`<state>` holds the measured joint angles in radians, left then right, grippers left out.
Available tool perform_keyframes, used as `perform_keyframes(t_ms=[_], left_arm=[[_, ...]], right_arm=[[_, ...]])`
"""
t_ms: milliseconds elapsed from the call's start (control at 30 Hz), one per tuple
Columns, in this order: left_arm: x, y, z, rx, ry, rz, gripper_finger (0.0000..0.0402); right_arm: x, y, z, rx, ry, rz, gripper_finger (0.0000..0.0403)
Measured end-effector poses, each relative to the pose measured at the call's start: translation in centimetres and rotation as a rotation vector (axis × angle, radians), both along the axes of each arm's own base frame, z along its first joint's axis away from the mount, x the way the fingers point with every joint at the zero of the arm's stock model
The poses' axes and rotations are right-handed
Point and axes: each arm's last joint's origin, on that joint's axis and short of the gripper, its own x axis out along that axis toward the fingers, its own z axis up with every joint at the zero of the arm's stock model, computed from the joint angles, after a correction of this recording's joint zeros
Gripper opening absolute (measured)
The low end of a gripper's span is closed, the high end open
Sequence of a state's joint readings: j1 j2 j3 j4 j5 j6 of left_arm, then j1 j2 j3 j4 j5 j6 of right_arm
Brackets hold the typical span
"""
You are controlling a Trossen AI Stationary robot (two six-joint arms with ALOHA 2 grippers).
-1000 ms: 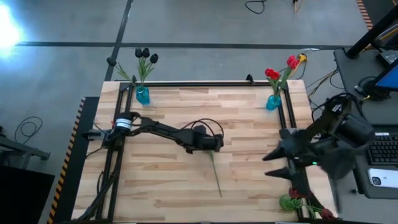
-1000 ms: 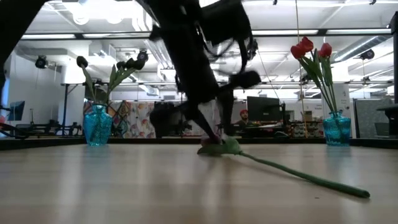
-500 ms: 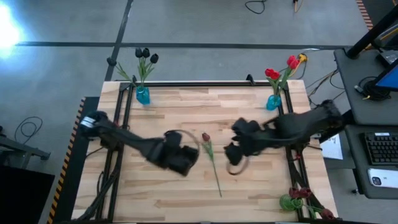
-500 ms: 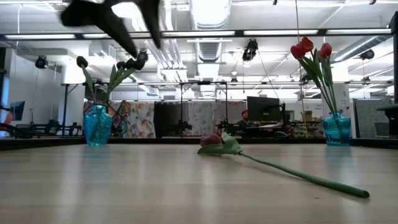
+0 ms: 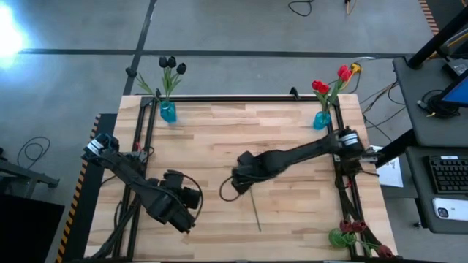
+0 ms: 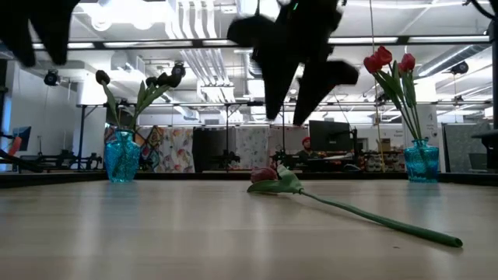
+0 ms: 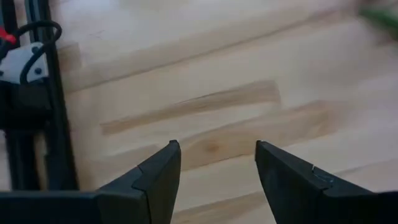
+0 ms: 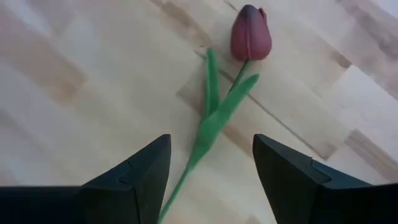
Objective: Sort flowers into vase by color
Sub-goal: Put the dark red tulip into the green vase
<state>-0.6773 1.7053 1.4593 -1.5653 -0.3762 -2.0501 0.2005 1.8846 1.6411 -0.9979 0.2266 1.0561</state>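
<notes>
Left gripper (image 5: 178, 212) has withdrawn from the table centre to the near left edge, fingers now parted and empty. Right gripper (image 8: 210, 163) has swung in from the right edge and now hangs over the dark red tulip (image 8: 250, 34), jaws apart, not touching it.

Two dark, wedge-shaped fingers of the left gripper (image 7: 216, 180) rise from the lower edge, spread apart with bare wood showing in the gap between them and nothing held. Beneath them lies the pale butcher-block wooden tabletop (image 7: 205, 74), its planks running in lighter and darker bands. Along one side stands a black metal frame rail (image 7: 55, 118), with a black looped cable (image 7: 34, 37) and a light grey fitting (image 7: 18, 62) near it. A blurred green streak (image 7: 380, 17) shows at the far corner.
</notes>
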Motion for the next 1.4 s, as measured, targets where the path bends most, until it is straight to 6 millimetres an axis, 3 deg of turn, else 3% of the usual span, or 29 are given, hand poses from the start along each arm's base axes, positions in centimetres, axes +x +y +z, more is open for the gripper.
perform_keyframes(t_ms=[100, 300, 500, 733, 833, 1000, 1133, 1300, 1400], left_arm=[[-0.6, 0.8, -0.8, -0.062, 0.025, -0.046, 0.0192], [-0.8, 0.7, -4.0, -0.266, -0.142, -0.274, 0.0192], [-3.8, 3.1, -5.7, -0.35, -0.293, -0.307, 0.0192], [-5.8, 4.4, -7.6, -0.421, -0.29, -0.378, 0.0192], [-5.6, 3.4, -7.5, -0.442, -0.367, -0.471, 0.0192], [-6.4, 2.1, -7.8, -0.296, -0.453, -0.644, 0.0191], [-7.1, 0.5, -8.5, -0.22, -0.59, -0.764, 0.0178], [-6.9, -0.2, -10.6, -0.153, -0.763, -0.809, 0.0145], [-6.7, 0.0, -12.1, -0.089, -0.748, -0.788, 0.0121]], right_arm=[[1.3, -2.0, -2.0, 0.041, 0.041, -0.052, 0.0219], [2.5, -5.9, -4.5, 0.075, 0.101, -0.133, 0.0219], [3.1, -7.6, -7.0, 0.181, 0.161, -0.135, 0.0207], [3.9, -8.9, -8.6, 0.209, 0.134, -0.159, 0.0129], [4.2, -9.0, -8.9, 0.215, 0.114, -0.158, 0.0088], [4.4, -9.1, -8.6, 0.207, 0.085, -0.158, 0.0022], [4.6, -8.0, -5.4, 0.213, 0.007, -0.14, 0.0014], [4.2, -5.4, 3.1, 0.174, -0.236, -0.032, 0.0013], [2.4, -3.5, 8.9, 0.05, -0.396, 0.067, 0.0013]])
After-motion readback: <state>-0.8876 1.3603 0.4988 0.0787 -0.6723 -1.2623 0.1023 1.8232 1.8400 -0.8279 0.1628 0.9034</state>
